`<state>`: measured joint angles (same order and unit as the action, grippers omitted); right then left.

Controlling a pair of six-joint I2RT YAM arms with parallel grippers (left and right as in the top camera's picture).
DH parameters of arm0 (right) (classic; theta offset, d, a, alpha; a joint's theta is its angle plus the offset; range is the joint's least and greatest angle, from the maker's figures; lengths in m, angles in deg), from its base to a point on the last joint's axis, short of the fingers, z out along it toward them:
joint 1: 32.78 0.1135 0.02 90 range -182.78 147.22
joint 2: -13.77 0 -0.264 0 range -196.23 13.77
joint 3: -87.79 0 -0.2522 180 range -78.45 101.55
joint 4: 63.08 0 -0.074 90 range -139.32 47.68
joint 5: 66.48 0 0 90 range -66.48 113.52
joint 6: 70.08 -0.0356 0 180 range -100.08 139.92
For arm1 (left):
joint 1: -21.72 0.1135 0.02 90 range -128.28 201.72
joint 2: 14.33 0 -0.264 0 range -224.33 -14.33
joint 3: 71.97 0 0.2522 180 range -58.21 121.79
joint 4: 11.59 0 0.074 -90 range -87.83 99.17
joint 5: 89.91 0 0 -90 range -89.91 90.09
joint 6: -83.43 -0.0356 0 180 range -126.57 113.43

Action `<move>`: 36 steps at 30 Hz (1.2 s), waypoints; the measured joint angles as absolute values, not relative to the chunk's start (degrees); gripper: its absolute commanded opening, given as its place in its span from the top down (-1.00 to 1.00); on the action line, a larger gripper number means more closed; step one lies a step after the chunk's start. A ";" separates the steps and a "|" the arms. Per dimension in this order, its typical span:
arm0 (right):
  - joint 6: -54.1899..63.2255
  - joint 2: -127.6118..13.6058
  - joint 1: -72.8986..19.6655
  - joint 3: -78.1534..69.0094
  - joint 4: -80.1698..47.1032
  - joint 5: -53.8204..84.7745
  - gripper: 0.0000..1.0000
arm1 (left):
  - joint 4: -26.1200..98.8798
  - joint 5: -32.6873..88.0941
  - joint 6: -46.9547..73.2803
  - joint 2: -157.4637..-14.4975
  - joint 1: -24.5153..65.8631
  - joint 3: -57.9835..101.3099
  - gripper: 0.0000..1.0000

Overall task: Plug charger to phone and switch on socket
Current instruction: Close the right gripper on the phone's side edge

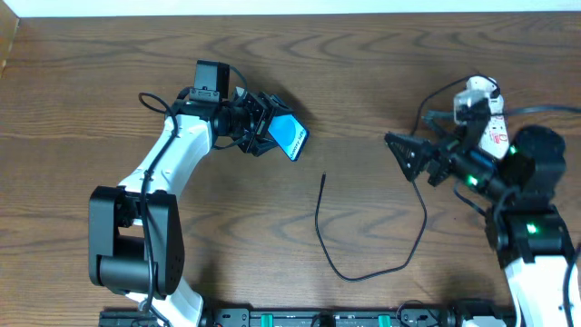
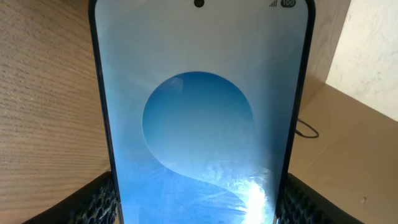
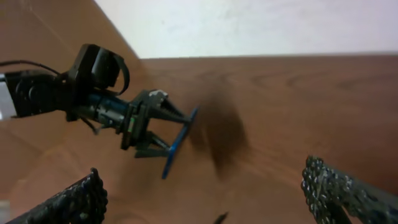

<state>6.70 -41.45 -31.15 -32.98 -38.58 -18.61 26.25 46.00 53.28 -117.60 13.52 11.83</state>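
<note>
My left gripper is shut on the phone and holds it tilted above the table at centre left. In the left wrist view the phone's blue screen fills the frame between the two fingers. The black charger cable lies curved on the table, its connector tip pointing up toward the phone, with a gap between them. My right gripper is open and empty, right of the cable tip. In the right wrist view the phone shows edge-on in the left gripper. The white socket lies at the far right behind my right arm.
The charger cable runs up past my right gripper toward the socket. A white lead and dark cables loop near the socket. The table's far edge meets a white wall. A rail with green parts runs along the near edge.
</note>
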 measured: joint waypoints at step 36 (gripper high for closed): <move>-10.04 -65.69 -15.31 -32.98 -42.75 -7.42 -0.87 | 20.00 33.12 62.55 -117.60 2.54 11.83 0.86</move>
<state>-10.04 -65.69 -15.31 -32.98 -42.75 -7.42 20.00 33.12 62.55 -117.60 2.54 11.83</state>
